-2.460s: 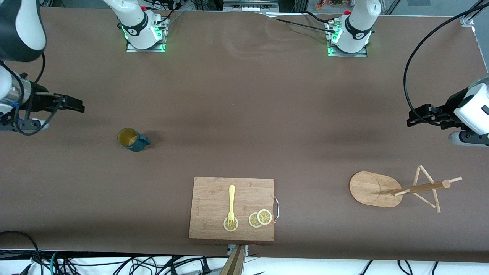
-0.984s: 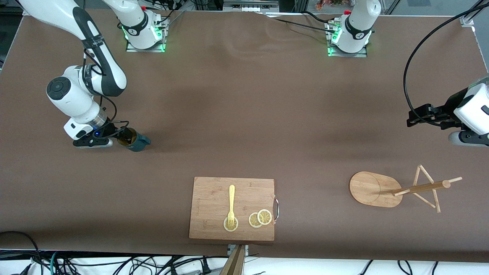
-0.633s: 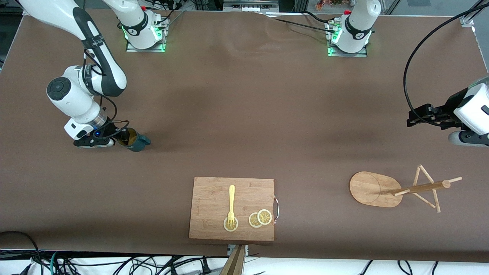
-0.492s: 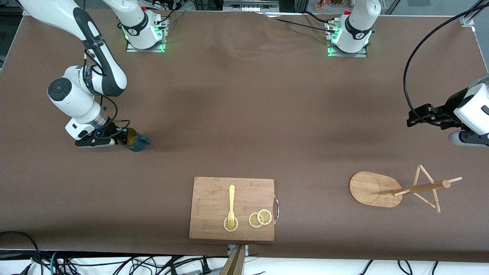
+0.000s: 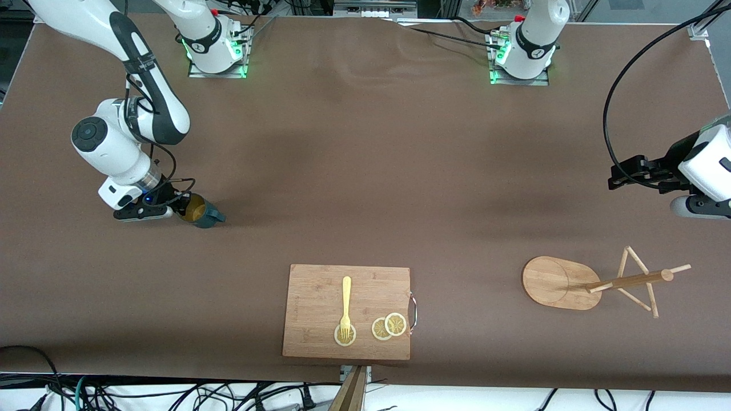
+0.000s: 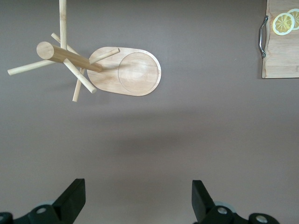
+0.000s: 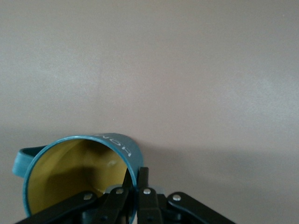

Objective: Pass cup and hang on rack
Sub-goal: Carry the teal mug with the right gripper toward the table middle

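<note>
The dark teal cup (image 5: 201, 212) with a yellowish inside is toward the right arm's end of the table, tilted, its handle pointing away from the gripper. My right gripper (image 5: 178, 206) is shut on the cup's rim, one finger inside and one outside; the right wrist view shows the cup (image 7: 79, 172) pinched at its wall by the gripper (image 7: 136, 179). The wooden rack (image 5: 594, 282) stands toward the left arm's end, also in the left wrist view (image 6: 93, 65). My left gripper (image 5: 619, 174) waits open and empty, up over bare table near the rack (image 6: 138, 200).
A bamboo cutting board (image 5: 320, 285) with a yellow fork (image 5: 345, 305) and lemon slices (image 5: 388, 326) lies near the front edge, midway along the table. Its corner shows in the left wrist view (image 6: 282, 56). Brown table cloth elsewhere.
The right arm came in from the table's end and down to the cup, then closed on its rim. In the last half second the cup has tipped slightly. The left arm has not moved.
</note>
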Motion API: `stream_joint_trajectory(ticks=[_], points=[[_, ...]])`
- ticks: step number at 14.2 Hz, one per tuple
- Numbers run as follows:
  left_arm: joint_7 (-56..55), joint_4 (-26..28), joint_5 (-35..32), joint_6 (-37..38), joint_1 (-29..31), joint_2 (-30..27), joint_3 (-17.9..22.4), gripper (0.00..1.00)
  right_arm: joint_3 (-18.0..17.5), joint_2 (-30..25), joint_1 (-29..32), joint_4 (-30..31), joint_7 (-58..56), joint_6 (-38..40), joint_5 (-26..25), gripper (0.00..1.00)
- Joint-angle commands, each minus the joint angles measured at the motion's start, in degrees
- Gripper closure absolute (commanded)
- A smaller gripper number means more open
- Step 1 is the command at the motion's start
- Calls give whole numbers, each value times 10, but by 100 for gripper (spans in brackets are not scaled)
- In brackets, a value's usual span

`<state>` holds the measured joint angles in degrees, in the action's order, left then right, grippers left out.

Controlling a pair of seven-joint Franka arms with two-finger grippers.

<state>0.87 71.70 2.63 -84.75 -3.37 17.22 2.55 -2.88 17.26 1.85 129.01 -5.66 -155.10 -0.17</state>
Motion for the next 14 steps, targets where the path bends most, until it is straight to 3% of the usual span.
stream_joint_trajectory(ticks=[1, 5, 8, 11, 14], points=[[-1, -22, -5, 8, -3, 10, 4, 0, -1, -14, 1, -18, -9, 43, -9, 100], [-1, -22, -5, 9, -3, 10, 3, 0, -25, -15, -5, -117, -22, 197, -10, 100], [-1, -22, -5, 10, -3, 10, 3, 0, -49, -5, -39, -190, -15, 264, -9, 100], [-1, -22, -5, 10, -3, 9, 4, 0, -49, 28, -110, -256, 31, 282, -6, 100], [-1, -22, -5, 9, -3, 10, 3, 0, -49, 82, -184, -334, 156, 290, -4, 100]])
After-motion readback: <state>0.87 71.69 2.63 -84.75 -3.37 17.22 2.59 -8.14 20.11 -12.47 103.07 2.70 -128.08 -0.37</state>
